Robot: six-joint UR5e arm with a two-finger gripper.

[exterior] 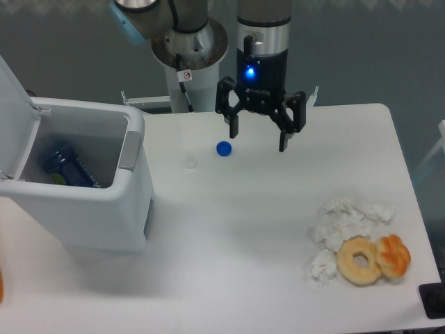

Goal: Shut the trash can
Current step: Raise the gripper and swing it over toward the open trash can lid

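The trash can [97,209] is a big white boxy bin at the left of the table. Its flat lid [12,104] stands swung up at the far left, leaving the inside showing. A blue bottle [64,165] lies at the bottom. A grey latch tab [128,149] hangs on its right rim. My gripper [259,140] hovers above the table's back middle, well to the right of the can, fingers spread open with nothing between them.
A blue cap [223,148] and a small white cap [190,163] lie on the table below and left of the gripper. Crumpled tissues [341,223], a donut [359,260] and a pastry [394,255] sit at the front right. The arm's base [188,52] stands behind.
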